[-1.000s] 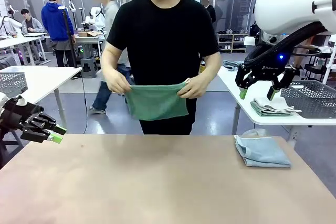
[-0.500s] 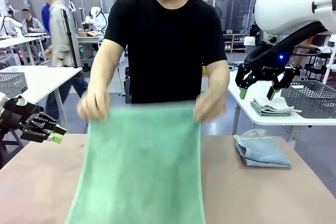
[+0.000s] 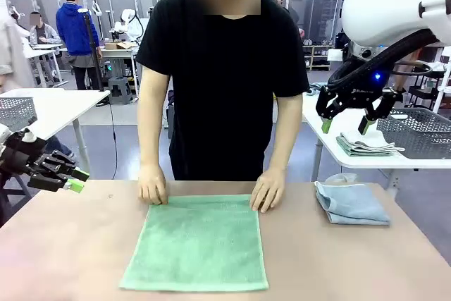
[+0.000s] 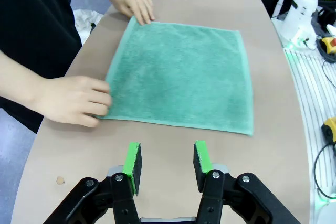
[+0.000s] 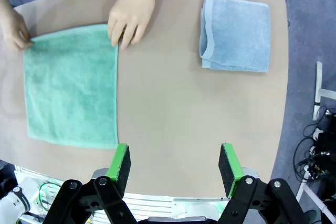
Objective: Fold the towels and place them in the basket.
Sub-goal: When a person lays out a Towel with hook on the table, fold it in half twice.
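Note:
A mint green towel lies spread flat on the table, also seen in the left wrist view and right wrist view. The person's hands press its two far corners. A light blue-grey towel lies folded at the table's right side, shown from above as the blue-grey towel. My left gripper hovers open at the table's left edge, its fingers empty. My right gripper hangs open high above the right side, nothing between its fingers. The dark grey basket is on the white side table at the right.
A white side table at the right carries a pale grey mesh basket and a stack of folded cloths. Another mesh basket sits on a table at the left. The person stands at the table's far edge.
The person swung the green towel from in front of their body down onto the table and spread it flat, hands now on its far corners. Neither arm has moved.

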